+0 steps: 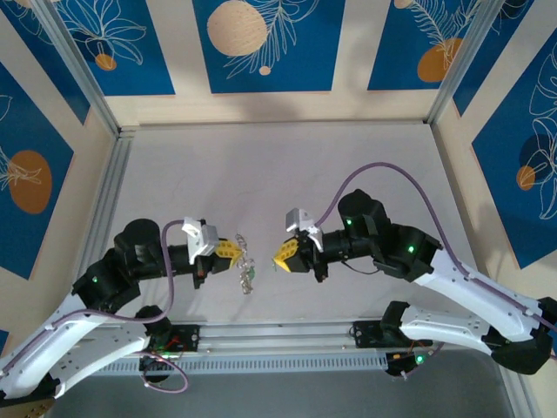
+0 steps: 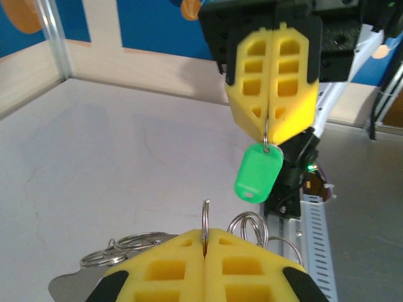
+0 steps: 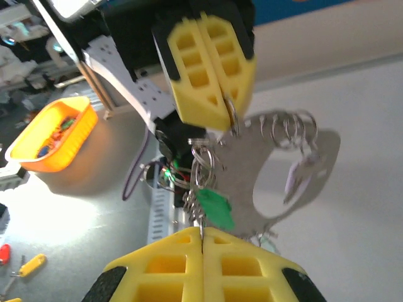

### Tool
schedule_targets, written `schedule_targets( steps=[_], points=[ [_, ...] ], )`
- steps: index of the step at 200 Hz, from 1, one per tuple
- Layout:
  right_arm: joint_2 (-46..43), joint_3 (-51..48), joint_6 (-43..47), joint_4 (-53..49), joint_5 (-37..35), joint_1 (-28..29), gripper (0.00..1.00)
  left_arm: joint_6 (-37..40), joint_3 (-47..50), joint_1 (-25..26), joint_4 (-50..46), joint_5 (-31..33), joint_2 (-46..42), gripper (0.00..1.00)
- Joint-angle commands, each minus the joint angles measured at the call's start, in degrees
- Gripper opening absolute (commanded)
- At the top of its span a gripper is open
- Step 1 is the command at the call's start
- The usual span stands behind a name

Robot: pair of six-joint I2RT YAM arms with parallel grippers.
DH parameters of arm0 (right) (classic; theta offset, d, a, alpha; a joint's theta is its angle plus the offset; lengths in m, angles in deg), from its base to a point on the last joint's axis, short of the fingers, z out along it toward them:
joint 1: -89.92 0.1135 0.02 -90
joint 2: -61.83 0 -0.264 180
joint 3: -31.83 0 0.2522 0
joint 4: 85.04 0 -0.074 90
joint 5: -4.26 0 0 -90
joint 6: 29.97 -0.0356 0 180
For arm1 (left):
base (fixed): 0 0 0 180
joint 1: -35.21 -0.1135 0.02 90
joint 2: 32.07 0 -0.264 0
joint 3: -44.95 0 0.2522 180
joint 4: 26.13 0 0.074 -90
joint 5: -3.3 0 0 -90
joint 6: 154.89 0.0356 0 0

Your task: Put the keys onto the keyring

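Note:
My left gripper (image 1: 233,249) is shut on the keyring (image 2: 205,217), a thin silvery ring standing edge-on between its yellow fingertips. From that ring hangs a bunch of small rings (image 3: 286,129) and a flat metal plate (image 3: 242,163) with a large hole. The bunch dangles above the table (image 1: 246,266). Facing it, a short gap away, my right gripper (image 1: 280,258) is shut on the small wire ring of a key tag with a bright green head (image 2: 258,173). The green tag (image 3: 214,207) sits just below the right gripper's fingertips (image 3: 189,242). Key blades are hidden among the rings.
The grey table (image 1: 278,165) is walled by blue-and-wood panels. An aluminium rail (image 1: 270,335) runs along the near edge between the arm bases. An orange bowl (image 3: 53,135) with small items sits off the table. Purple cables (image 1: 383,170) arc over the right arm.

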Motion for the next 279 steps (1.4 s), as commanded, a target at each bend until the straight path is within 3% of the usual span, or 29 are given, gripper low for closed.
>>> schedule_targets(
  steps=[1,86,279],
  points=[
    [2.61,2.39,-0.65,1.38,6.76,-0.31,0.0,2.3,-1.96,0.48,0.65,-5.08,0.37,0.0],
    [10.08,6.66,-4.81,3.36,10.51,0.65,0.0,3.13,-2.31,0.51,-0.14,-6.46,-0.22,0.0],
    [14.64,10.23,-6.65,1.56,3.32,2.55,0.0,3.21,-2.31,0.72,-0.67,-6.54,-0.71,0.0]
  ],
)
